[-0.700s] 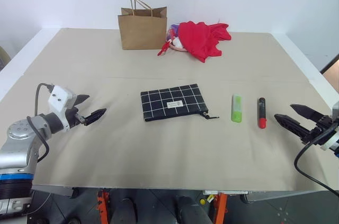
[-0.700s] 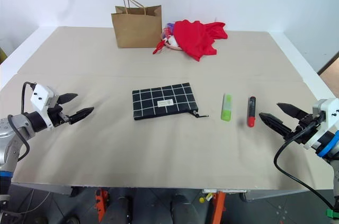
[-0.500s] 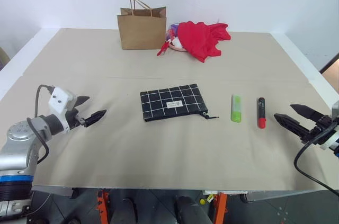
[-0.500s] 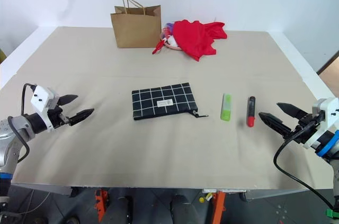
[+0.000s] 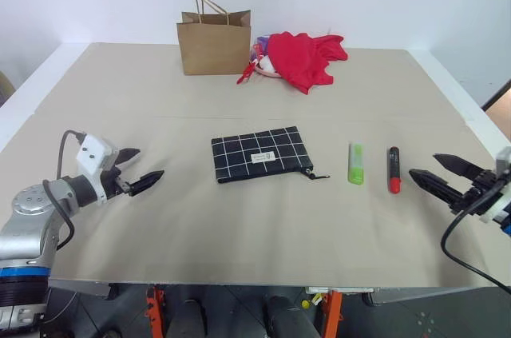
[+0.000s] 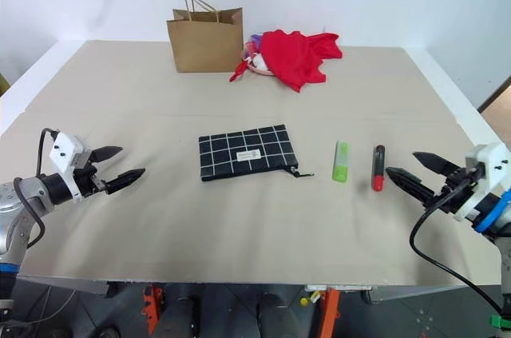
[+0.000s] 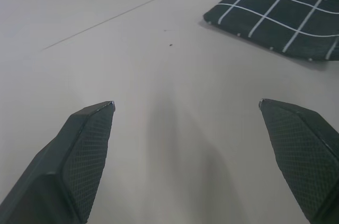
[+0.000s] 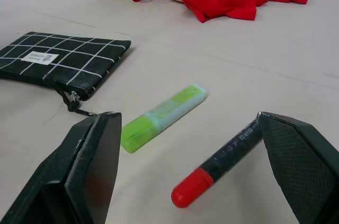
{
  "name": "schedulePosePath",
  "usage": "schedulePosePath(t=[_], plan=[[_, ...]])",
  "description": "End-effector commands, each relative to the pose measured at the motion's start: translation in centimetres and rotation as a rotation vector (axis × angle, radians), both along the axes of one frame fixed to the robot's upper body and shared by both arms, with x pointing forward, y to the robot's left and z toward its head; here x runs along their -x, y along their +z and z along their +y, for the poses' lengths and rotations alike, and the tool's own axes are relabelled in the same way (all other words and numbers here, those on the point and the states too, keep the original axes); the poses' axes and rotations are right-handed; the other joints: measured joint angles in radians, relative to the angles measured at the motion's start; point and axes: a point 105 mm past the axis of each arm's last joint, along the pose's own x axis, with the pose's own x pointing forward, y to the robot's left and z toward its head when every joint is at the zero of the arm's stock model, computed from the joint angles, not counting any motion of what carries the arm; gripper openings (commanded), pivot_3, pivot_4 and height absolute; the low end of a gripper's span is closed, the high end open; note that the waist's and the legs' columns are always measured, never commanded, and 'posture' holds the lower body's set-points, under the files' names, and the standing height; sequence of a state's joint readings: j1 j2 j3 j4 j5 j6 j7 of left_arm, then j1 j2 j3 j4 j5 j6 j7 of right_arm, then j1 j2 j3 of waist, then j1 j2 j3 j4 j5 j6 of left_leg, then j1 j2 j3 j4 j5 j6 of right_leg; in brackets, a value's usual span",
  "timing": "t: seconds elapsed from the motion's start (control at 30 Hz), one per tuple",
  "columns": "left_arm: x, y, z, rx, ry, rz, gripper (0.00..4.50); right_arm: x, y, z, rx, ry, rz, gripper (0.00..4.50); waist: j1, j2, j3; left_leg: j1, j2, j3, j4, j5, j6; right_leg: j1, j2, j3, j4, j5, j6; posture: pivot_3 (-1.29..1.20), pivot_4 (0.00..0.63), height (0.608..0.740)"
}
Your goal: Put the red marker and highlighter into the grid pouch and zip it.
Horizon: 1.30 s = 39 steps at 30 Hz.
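1. Right wrist view puts my right hand (image 8: 185, 171) nearest the work: it is released, fingers spread wide, nothing between them, hovering low over the counter (image 5: 239, 218) just short of the red marker (image 5: 394, 169).
2. I judge the step in hand to be the first pickup, and the marker is the natural target. To do it well I would square the fingers across the barrel, not along it, and close near the middle so it does not swing.
3. The marker lies flat, its long axis running near-to-far on the counter, red end toward me and black barrel pointing away. From my right hand it sits slightly angled, so a small wrist turn looks needed before closing.
4. Just beside it, toward the middle of the counter, the highlighter (image 5: 356, 163) lies roughly parallel, apart from the marker, paler end away from me.
5. My left hand (image 5: 142, 169) is also released and holding nothing, hovering well apart from the pouch (image 5: 260, 154), pointing toward it.
6. The pouch lies flat mid-counter, long axis left to right, zipper along its near edge with the pull at the end nearest the highlighter. The zipper looks shut, so it needs opening first.
7. Farthest back stand a paper bag (image 5: 214, 41) and a red cloth heap (image 5: 303, 57), well clear.
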State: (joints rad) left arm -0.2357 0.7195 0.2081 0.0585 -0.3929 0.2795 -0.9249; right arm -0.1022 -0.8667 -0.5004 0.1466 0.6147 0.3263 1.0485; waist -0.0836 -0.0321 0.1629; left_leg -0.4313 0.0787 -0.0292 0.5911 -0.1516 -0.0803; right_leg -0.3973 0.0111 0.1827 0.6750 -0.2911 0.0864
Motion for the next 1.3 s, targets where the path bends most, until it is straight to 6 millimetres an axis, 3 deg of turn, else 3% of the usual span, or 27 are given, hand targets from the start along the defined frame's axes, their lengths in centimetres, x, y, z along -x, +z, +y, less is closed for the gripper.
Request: schedulePosePath(t=[0.03,0.1,0.23,0.27,0.33,0.4,0.53,0.6,0.8,1.07,1.3], plan=[[0.6,1.1,-3.9,-0.014,-0.170,-0.052,4.50,-1.8,1.8,5.1,-0.015,0.147,-0.067,4.40,-0.003,0.000,0.000,0.000,0.000,0.000,0.001,0.000,0.000,0.000,0.000,0.000,0.000,0.000,0.000,0.00,0.150,0.740],[1.1,0.5,-5.8,-0.027,-0.252,-0.044,4.50,-3.1,2.1,8.8,-0.046,0.225,-0.080,4.40,-0.008,0.000,0.000,0.001,0.000,0.000,0.001,0.001,0.000,0.000,0.000,0.000,0.002,0.002,0.000,0.00,0.150,0.740],[1.5,-0.6,-8.2,-0.056,-0.365,-0.044,4.50,-6.0,2.5,14.2,-0.095,0.294,-0.105,4.40,-0.016,0.001,0.001,0.001,0.000,0.000,0.002,0.002,0.000,0.000,0.001,0.000,0.004,0.002,0.000,0.00,0.150,0.740],[1.6,-0.9,-8.7,-0.074,-0.396,-0.049,4.50,-7.1,2.6,15.4,-0.107,0.285,-0.117,4.18,-0.017,0.001,0.001,0.000,0.000,0.000,0.002,0.002,0.000,-0.001,0.001,0.000,0.004,0.002,0.000,0.00,0.150,0.740],[1.5,-1.1,-9.4,-0.105,-0.432,-0.064,4.50,-8.3,2.5,16.8,-0.127,0.277,-0.119,3.57,-0.018,0.001,0.001,0.000,0.000,0.000,0.002,0.002,0.000,-0.002,0.001,0.000,0.004,0.002,0.000,0.00,0.150,0.740],[1.2,-1.0,-9.6,-0.115,-0.448,-0.075,4.50,-9.1,1.4,17.3,-0.110,0.267,-0.109,2.67,-0.010,0.001,0.001,-0.002,0.000,-0.002,0.002,0.002,0.000,-0.002,0.001,-0.001,0.004,0.002,0.000,0.00,0.150,0.740],[0.9,-0.9,-9.7,-0.143,-0.478,-0.091,4.50,-9.8,-2.2,18.2,-0.070,0.240,-0.062,0.71,0.000,0.001,0.001,-0.005,0.000,-0.002,0.002,0.001,0.000,-0.003,0.001,-0.002,0.004,0.001,-0.004,0.00,0.150,0.740],[0.8,-0.8,-9.6,-0.149,-0.481,-0.096,4.50,-9.9,-3.7,18.1,-0.044,0.218,-0.044,0.03,0.001,0.001,0.001,-0.006,0.000,-0.002,0.001,0.000,0.000,-0.005,0.001,-0.002,0.005,0.002,-0.006,0.00,0.150,0.740],[0.8,-0.4,-9.4,-0.166,-0.491,-0.116,4.50,-10.7,-5.8,17.3,-0.004,0.130,-0.020,0.03,0.000,0.001,0.001,-0.006,0.000,-0.003,0.001,0.000,0.000,-0.006,0.001,-0.003,0.006,0.002,-0.007,0.00,0.150,0.740],[-1.0,-0.5,-8.0,-0.349,-0.491,-0.255,4.50,-10.8,-5.6,18.2,0.021,0.152,-0.060,0.03,-0.003,0.001,0.001,-0.005,0.000,-0.003,0.003,0.004,0.001,-0.005,0.001,-0.003,0.007,0.002,-0.001,0.00,0.150,0.740],[-2.4,-0.8,-9.7,-0.402,-0.551,-0.354,4.50,-10.7,-5.3,18.5,0.023,0.166,-0.079,0.03,-0.003,0.002,0.001,-0.005,0.000,-0.003,0.002,0.004,0.002,-0.005,0.001,-0.003,0.007,0.005,-0.004,0.00,0.150,0.740]])
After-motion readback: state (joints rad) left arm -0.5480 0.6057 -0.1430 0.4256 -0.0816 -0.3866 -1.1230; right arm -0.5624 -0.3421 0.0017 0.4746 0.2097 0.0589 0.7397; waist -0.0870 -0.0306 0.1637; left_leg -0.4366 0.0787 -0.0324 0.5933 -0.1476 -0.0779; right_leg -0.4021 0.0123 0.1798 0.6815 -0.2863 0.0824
